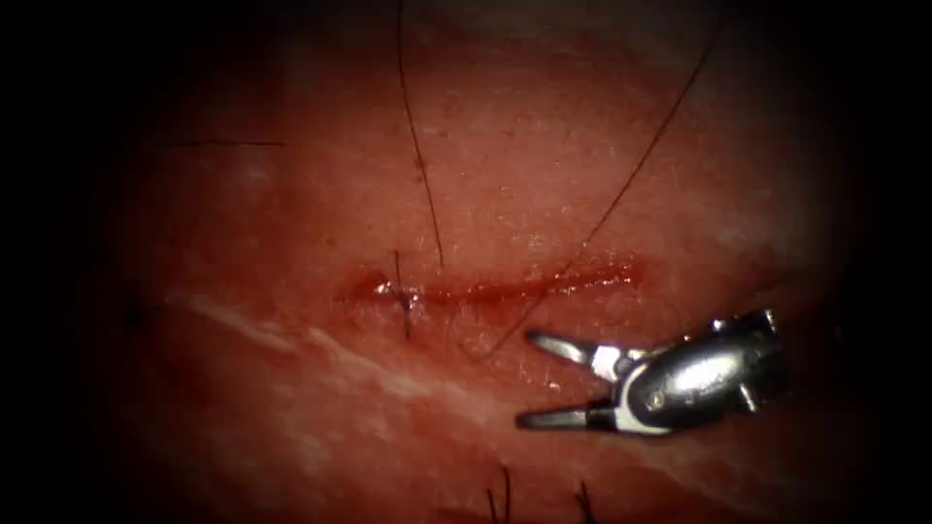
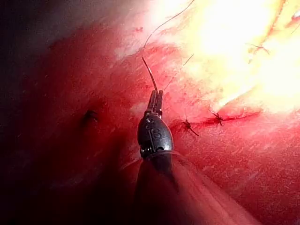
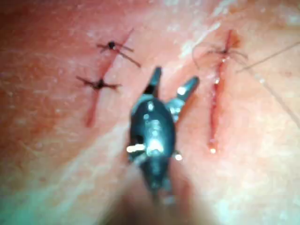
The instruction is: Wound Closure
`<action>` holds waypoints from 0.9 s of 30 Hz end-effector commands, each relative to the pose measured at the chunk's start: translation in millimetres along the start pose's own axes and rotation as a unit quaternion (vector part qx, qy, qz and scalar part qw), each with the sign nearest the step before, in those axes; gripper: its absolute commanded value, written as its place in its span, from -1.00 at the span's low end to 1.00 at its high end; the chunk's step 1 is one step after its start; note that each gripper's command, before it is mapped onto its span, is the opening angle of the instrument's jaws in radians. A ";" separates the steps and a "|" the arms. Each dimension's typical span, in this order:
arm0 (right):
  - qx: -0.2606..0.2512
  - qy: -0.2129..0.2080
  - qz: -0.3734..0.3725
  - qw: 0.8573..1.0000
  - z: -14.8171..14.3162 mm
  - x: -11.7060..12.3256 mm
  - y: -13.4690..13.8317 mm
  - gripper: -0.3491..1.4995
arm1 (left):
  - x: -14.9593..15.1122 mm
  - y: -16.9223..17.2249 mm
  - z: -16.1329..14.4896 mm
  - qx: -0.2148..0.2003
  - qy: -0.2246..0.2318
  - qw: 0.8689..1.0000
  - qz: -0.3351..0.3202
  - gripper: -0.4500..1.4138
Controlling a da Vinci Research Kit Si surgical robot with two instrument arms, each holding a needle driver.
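Gripping thin dark thread (image 2: 149, 70), left tool (image 2: 155, 99); right tool (image 1: 546, 380) gapes empty over glistening tissue (image 1: 291, 417).

We see the right tool (image 1: 540, 380) as polished, glossy metal; the left tool (image 2: 155, 102) is darker, duller metal. The tissue (image 1: 291, 408) looks moist, faintly glistening and finely grained; the thread (image 1: 419, 165) is thin, dark, matt.

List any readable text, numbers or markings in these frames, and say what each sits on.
"S": a single embossed mark on the left tool's wrist housing, in the left wrist view; its jaws are shut on the thread.
Right tool: jaws open, holding nothing, no legible marking.
Tissue, cut: no text.
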 end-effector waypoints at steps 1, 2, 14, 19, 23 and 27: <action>0.000 -0.002 0.005 1.000 0.9 -0.9 -1.0 0.23 | -1.0 0.3 0.6 0.000 0.000 1.000 -0.001 -1.00; -0.001 -0.003 0.006 1.000 1.2 -0.9 -0.9 0.25 | -1.0 0.4 0.6 0.000 0.000 1.000 -0.001 -1.00; -0.024 0.001 0.017 1.000 5.2 -0.1 0.1 -0.31 | -1.2 0.6 0.7 -0.001 0.001 1.000 -0.003 -1.00; -0.024 0.008 0.026 0.999 4.4 0.1 0.8 -1.00 | -1.2 0.6 0.7 -0.001 0.001 1.000 -0.003 -1.00; -0.023 0.009 0.034 0.999 4.1 1.1 1.1 -1.00 | -1.2 0.6 0.7 0.000 0.001 1.000 -0.003 -1.00; -0.020 0.013 0.037 0.999 3.8 2.9 0.6 -1.00 | -1.3 0.7 0.8 -0.002 0.001 1.000 -0.005 -1.00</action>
